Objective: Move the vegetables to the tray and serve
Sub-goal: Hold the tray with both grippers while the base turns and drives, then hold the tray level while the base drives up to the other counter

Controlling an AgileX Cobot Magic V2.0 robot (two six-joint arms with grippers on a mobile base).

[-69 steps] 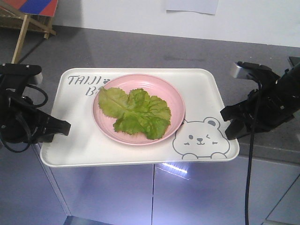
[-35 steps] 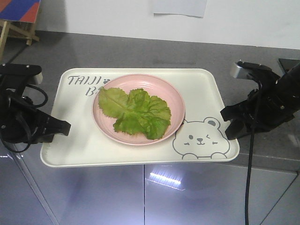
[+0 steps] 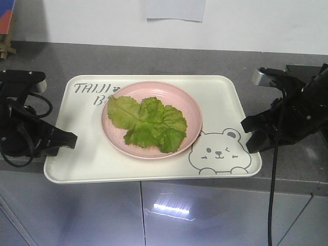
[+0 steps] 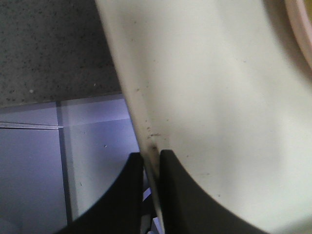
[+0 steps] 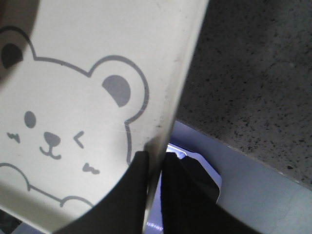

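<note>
Background slid left across the front view while the tray and both arms held their spot in frame: counter and cabinet front shifted, and the paper sheet on the wall moved left too. I read that as the base moving with the load, so the serving leg looked under way and the transfer done. Tray sat level between the arms, front edge past the counter edge. Pink plate sat on it, near the middle. Lettuce lay flat inside the plate, off the bare tray. Left pincer was clamped narrow on the tray's left rim, right pincer likewise on the right rim by the bear. Lettuce was well apart from both, roughly midway between.
</note>
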